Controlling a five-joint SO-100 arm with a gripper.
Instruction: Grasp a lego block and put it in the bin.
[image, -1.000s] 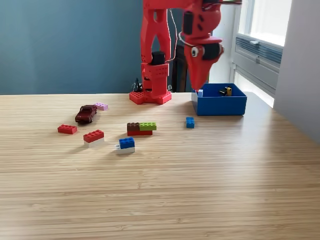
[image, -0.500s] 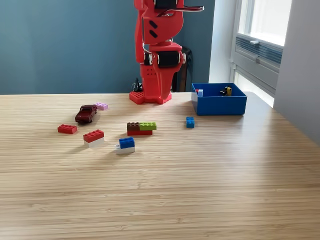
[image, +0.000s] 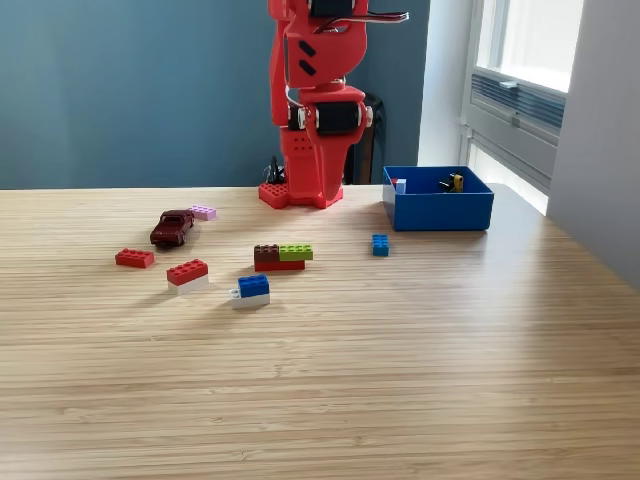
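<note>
From the exterior view, the blue bin (image: 438, 208) sits at the surface's (image: 400, 380) far right with a few small pieces already inside, hard to identify, while loose lego remains: a small blue block (image: 380, 244), a brown-green-red stack (image: 282, 257), others further left. The red arm (image: 315, 100) is folded upright over its base; its gripper (image: 322, 185) points down, holding nothing visible, jaws unreadable against the base.

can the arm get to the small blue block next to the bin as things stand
Probably yes: the small blue block sits alone on bare table, apart from the bin, with nothing over it. The gripper hangs folded by the base, so it must swing out first.
</note>
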